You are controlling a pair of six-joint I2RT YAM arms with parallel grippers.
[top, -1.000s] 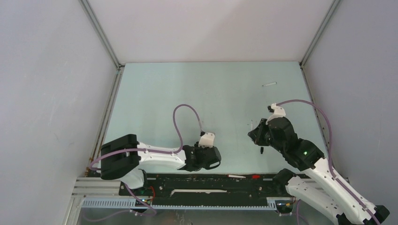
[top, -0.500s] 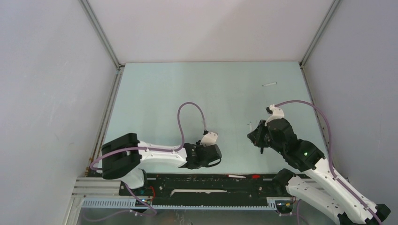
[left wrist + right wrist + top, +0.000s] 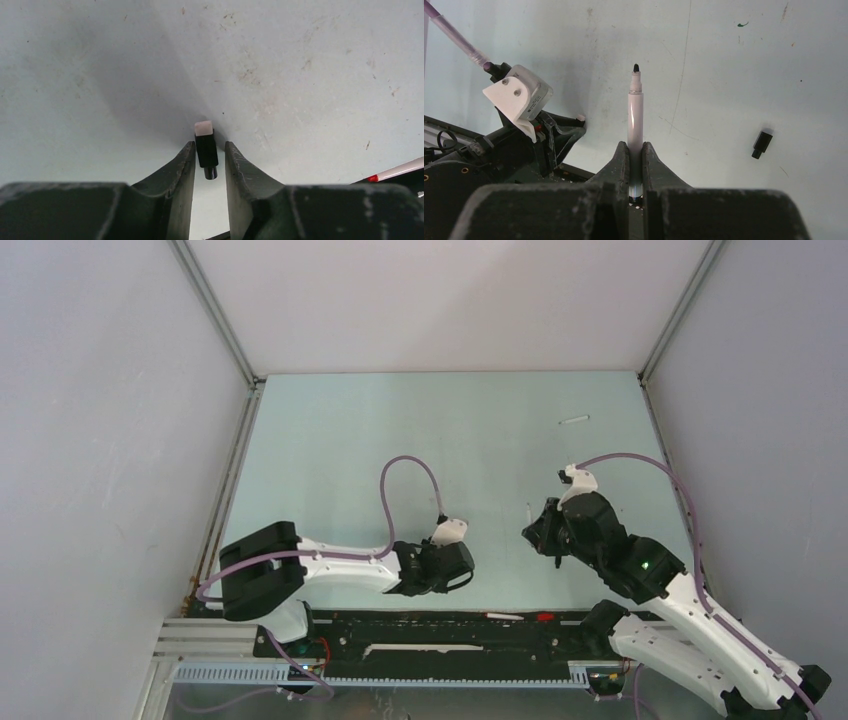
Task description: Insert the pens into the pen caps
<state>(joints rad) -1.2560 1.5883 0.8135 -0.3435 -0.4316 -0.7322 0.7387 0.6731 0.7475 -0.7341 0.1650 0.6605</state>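
Observation:
In the left wrist view a short black pen cap [image 3: 205, 149] with a white far end stands on the table between my left gripper's [image 3: 209, 145] fingertips. The jaws stand narrowly apart around it, with a sliver of gap on the right side. My right gripper [image 3: 636, 146] is shut on a white pen [image 3: 635, 107], whose black tip points away from the wrist. In the top view the left gripper [image 3: 452, 575] is low near the table's front and the right gripper [image 3: 541, 530] hangs to its right. A second black pen cap [image 3: 762, 144] lies loose on the table.
Another white pen [image 3: 573, 420] lies far back on the right. A white pen with a red end [image 3: 505, 616] rests on the black rail at the near edge. White walls with metal corner posts enclose the pale green table [image 3: 450, 430].
The left jaws have narrowed around the pen cap, and the left wrist has crept slightly forward. The right gripper has drifted a little left with the pen still in it.

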